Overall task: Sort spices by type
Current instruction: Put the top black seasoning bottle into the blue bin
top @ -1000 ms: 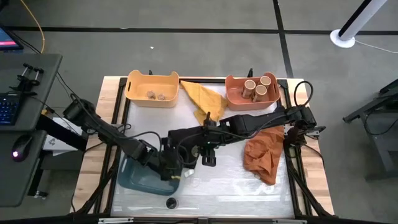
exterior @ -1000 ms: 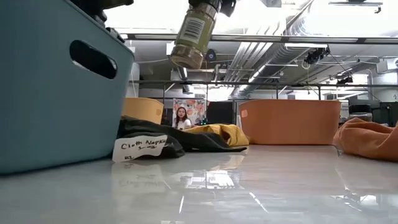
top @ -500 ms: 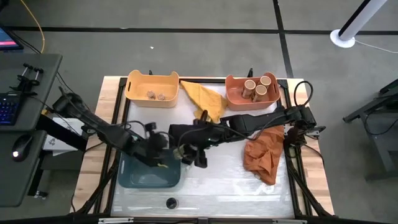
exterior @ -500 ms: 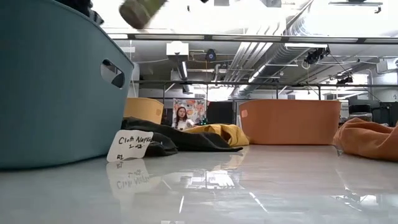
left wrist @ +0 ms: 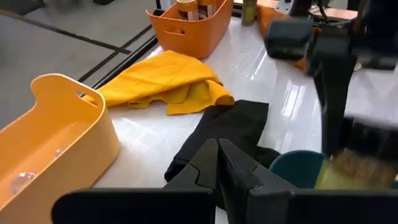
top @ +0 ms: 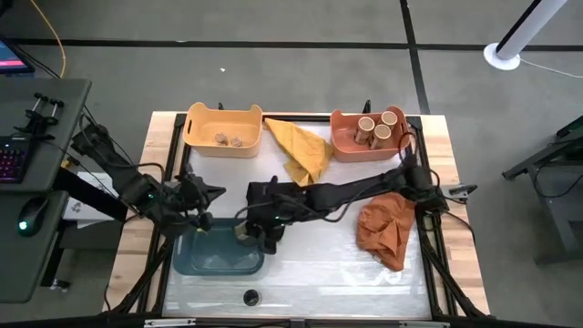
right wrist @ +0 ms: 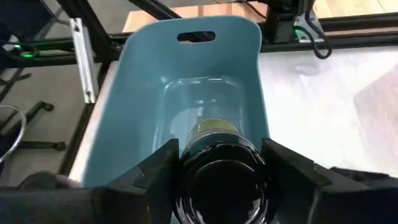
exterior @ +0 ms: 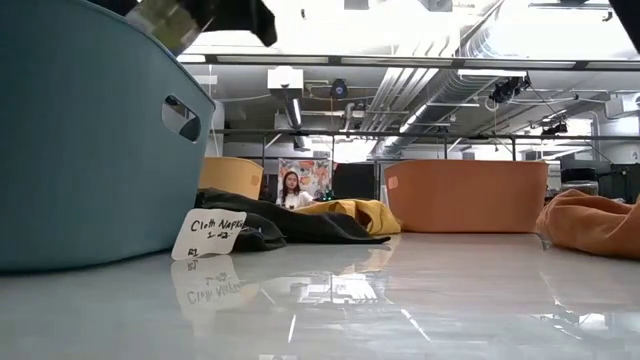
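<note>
My right gripper (right wrist: 221, 186) reaches across to the blue bin (top: 214, 253) and is shut on a dark-lidded spice jar (right wrist: 219, 177) above the bin's right rim. In the low view the jar (exterior: 165, 14) shows tilted over the bin (exterior: 90, 140). My left gripper (left wrist: 217, 149) is shut and empty. It hovers left of the black cloth (top: 266, 194), just beyond the bin's far left corner. Tan-lidded jars (top: 378, 126) stand in the salmon bin (top: 351, 146). Brown lumps (top: 228, 139) lie in the yellow bin (top: 196, 137). My right gripper pinches the spice jar between its two fingers (right wrist: 155, 171), one on each side of the body just below the dark lid (right wrist: 221, 186). The jar lies along the fingers with its lid toward the wrist. It is lifted clear and its bottom end (right wrist: 214, 130) points down into the blue bin.
A yellow cloth (top: 301, 150) lies between the far bins and an orange cloth (top: 387, 226) on the right. A tag (exterior: 215, 232) sits by the black cloth (exterior: 290, 222). A small dark round object (top: 250, 296) rests near the near edge. Bare tabletop (top: 319, 264) lies right of the blue bin.
My right gripper has carried the jar toward the table's left and near side, from beside the blue bin to over its right rim, tipping the jar. My left gripper has drawn back from the bin's right rim toward the left and far side. The bin shifted slightly, then stayed still.
</note>
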`<state>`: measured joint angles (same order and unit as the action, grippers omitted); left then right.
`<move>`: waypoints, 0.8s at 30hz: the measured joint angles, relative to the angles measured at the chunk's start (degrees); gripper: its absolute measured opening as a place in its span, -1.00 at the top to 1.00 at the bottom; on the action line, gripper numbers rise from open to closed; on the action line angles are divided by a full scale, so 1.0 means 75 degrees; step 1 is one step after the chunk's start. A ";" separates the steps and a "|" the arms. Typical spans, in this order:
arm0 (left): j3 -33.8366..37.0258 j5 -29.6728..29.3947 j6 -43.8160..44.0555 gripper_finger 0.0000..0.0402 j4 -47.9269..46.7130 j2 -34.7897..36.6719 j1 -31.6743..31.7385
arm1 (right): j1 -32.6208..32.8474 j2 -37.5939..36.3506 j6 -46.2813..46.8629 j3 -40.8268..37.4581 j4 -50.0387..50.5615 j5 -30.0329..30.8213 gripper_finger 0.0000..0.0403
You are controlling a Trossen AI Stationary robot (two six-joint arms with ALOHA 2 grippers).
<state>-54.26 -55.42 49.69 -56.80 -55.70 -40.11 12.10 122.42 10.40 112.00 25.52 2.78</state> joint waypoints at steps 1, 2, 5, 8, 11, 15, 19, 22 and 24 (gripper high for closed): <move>0.0002 -0.0002 0.0082 1.00 0.0002 -0.0016 -0.0012 | -0.0011 0.0150 -0.0031 0.0206 0.0183 0.0022 0.03; 0.0003 -0.0004 0.0160 1.00 0.0007 -0.0053 -0.0013 | -0.0029 0.0303 -0.0042 0.0420 0.0488 0.0030 0.03; 0.0009 -0.0011 0.0365 1.00 0.0012 -0.0218 -0.0010 | -0.0064 0.0780 -0.0060 0.1085 0.1512 0.0030 0.03; 0.0009 -0.0016 0.0555 1.00 0.0018 -0.0402 -0.0010 | -0.0070 0.1183 -0.0227 0.1702 0.2254 0.0033 0.03; 0.0009 -0.0011 0.0744 1.00 0.0029 -0.0607 -0.0010 | -0.0044 0.1534 -0.0251 0.2201 0.2643 0.0001 0.03; 0.0009 0.0120 0.0964 1.00 0.0034 -0.0832 -0.0008 | -0.0035 0.1889 -0.0184 0.2536 0.3055 -0.0031 0.03; 0.0009 0.0709 0.0966 1.00 0.0083 -0.1013 -0.0017 | -0.0044 0.1963 -0.0012 0.2548 0.3319 -0.0063 0.03; 0.0009 0.1136 0.0965 1.00 0.0112 -0.1191 -0.0124 | -0.0047 0.1960 0.0004 0.2507 0.3288 -0.0063 -0.02; 0.0009 0.1222 0.0973 1.00 0.0257 -0.1385 -0.0253 | -0.0047 0.1960 0.0008 0.2504 0.3278 -0.0066 -0.13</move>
<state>-54.19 -46.26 56.99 -54.87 -66.09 -42.01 11.75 137.12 10.46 130.78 50.10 2.28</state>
